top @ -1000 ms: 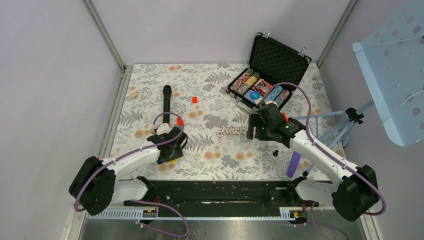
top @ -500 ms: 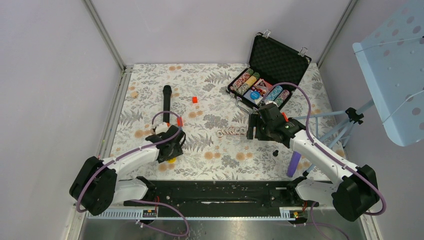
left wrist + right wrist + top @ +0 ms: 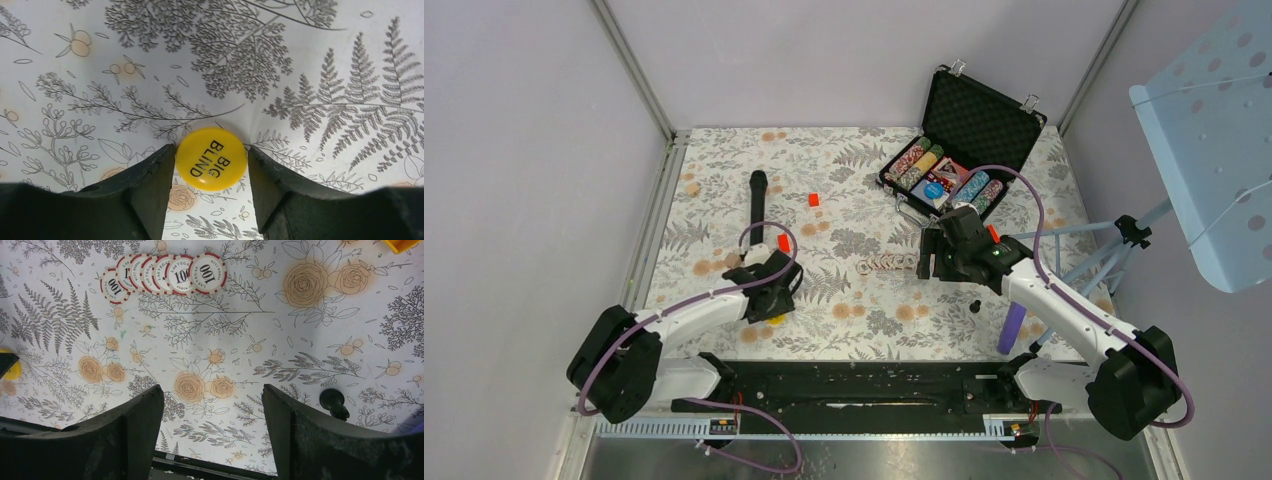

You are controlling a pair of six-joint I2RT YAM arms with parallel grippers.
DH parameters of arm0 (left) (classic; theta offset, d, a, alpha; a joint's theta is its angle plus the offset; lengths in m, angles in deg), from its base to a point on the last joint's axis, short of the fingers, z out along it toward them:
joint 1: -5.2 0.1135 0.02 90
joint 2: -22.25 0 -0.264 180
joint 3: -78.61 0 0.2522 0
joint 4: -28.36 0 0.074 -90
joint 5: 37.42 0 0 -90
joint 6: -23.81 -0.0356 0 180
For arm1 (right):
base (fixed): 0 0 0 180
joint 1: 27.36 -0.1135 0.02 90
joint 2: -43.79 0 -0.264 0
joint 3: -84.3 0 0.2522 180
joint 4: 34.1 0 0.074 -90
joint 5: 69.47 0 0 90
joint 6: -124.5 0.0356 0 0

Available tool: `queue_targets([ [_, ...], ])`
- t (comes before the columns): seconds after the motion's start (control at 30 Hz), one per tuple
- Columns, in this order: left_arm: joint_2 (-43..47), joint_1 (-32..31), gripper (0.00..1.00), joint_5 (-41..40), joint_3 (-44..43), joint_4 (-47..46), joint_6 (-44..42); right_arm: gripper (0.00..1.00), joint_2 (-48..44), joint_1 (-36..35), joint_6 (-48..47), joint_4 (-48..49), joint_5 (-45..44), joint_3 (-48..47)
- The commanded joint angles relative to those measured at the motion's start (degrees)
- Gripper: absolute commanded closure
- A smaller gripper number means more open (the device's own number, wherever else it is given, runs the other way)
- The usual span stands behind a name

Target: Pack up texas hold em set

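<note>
The black briefcase (image 3: 984, 112) stands open at the back right, with striped chips and card decks (image 3: 939, 175) in its tray. A row of red-and-white 100 chips (image 3: 886, 263) lies on the floral cloth and also shows in the right wrist view (image 3: 162, 275). My right gripper (image 3: 929, 262) is open and empty just right of that row (image 3: 212, 405). My left gripper (image 3: 774, 312) is low on the cloth. Its fingertips (image 3: 161, 165) sit against both sides of a yellow "BIG BLIND" button (image 3: 211, 158), which lies flat.
A black microphone (image 3: 757, 205) and a small red block (image 3: 814, 199) lie at the back left. A small black knob (image 3: 334, 402) and a purple stick (image 3: 1012, 328) are near the right arm. An ironing board stands at the right edge.
My left gripper has shifted slightly to the right over the yellow button. The right arm has barely moved.
</note>
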State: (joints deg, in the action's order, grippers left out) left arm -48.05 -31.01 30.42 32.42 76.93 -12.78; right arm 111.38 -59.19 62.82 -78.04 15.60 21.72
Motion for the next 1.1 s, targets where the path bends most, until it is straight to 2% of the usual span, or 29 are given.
queue_targets([
  [0.0,-1.7,-2.2,0.44,0.9,-2.3,1.7,-0.1,0.21,0.4,-0.3,0.2,-0.2,0.4,-0.9],
  [0.47,-2.5,-3.7,0.41,1.2,-1.3,2.0,0.2,0.21,0.0,-0.3,0.6,-0.2,0.7,-0.8],
  [0.77,-2.1,-3.9,0.57,1.1,-1.5,2.1,0.2,0.21,-0.4,-0.3,0.6,-0.2,0.5,-0.6],
  [1.07,-0.9,-4.0,0.59,0.6,-3.2,3.3,-0.2,0.21,-0.5,-0.3,0.5,-0.2,0.4,-0.5],
])
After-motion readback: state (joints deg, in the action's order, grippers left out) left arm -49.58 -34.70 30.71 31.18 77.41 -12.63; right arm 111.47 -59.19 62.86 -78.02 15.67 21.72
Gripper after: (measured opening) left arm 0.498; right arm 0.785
